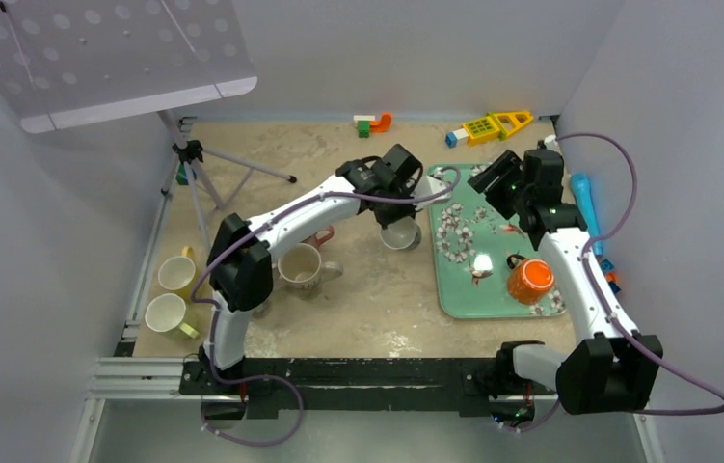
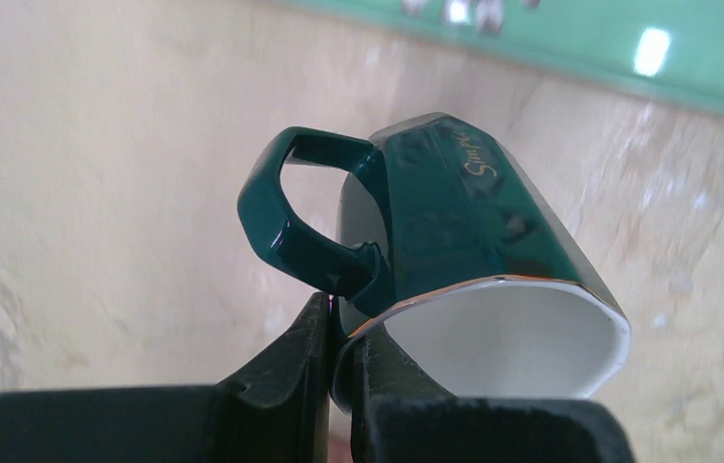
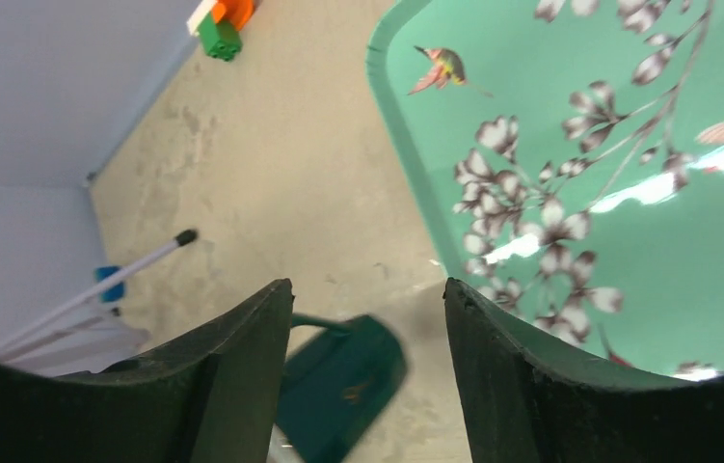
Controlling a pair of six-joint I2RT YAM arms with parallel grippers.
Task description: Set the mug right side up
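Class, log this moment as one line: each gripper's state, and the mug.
left gripper: shut on mug rim beside handle | right gripper: open, empty | mug: mouth seems upward

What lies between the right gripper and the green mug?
Nothing: in the right wrist view the green mug shows between the fingers of the open right gripper, with only bare table and the tray's rim around it.

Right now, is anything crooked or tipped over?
Yes. The dark green mug leans over next to the green tray instead of standing straight, with the left gripper pinching its rim.
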